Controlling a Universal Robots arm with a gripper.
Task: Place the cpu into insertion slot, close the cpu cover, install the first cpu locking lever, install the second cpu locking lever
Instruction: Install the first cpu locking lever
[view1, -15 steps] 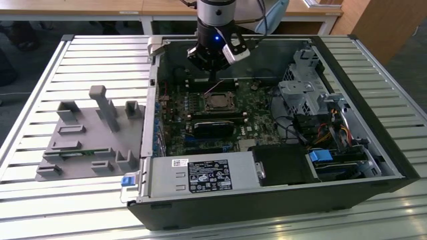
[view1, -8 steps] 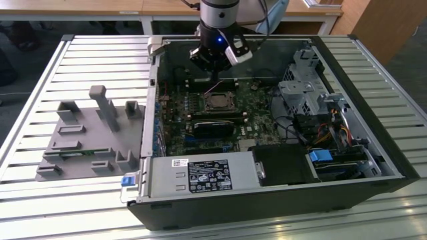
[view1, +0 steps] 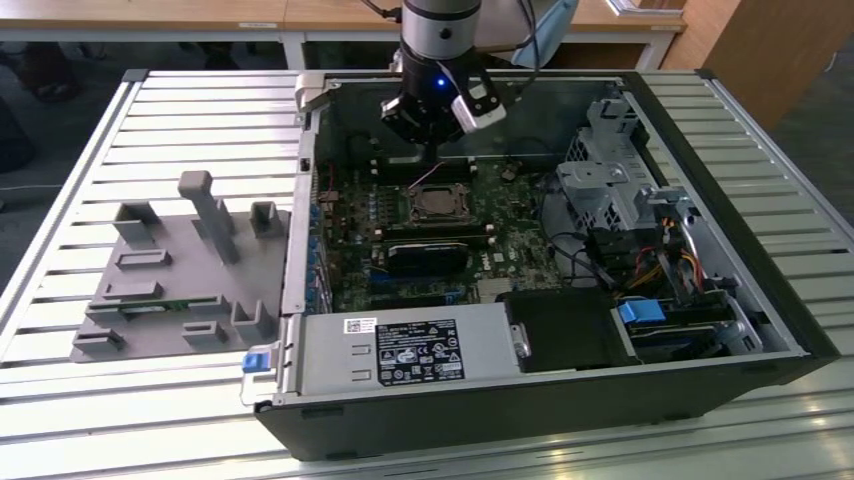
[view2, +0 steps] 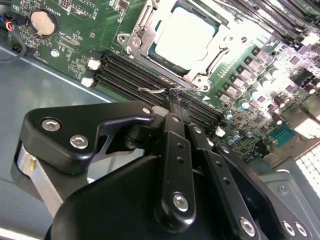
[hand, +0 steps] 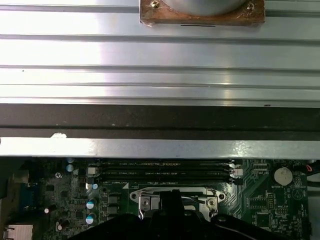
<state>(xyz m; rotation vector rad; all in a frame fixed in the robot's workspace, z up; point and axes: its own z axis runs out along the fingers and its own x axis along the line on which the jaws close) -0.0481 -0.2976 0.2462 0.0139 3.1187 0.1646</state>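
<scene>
Above the green motherboard (view1: 400, 215) inside the open black computer case (view1: 747, 300), the black-fingered gripper (view2: 176, 102) hangs with its fingers drawn together at the tips.

The small square cpu with its dull silver metal top (view2: 184, 34) already lies in the black-rimmed insertion slot (view1: 435, 206), and the thin silver-grey metal cpu cover (view2: 145, 27) frames it, apparently folded down. The gripper tip sits just beside the socket's edge nearest the long black memory slots (view2: 145, 75), at a thin bent wire locking lever (view2: 156, 90); whether it touches or pinches that wire I cannot tell. The lever looks light, springy and slippery, so I judge it best taken at its hooked free end; the chip and pins look fragile.
</scene>
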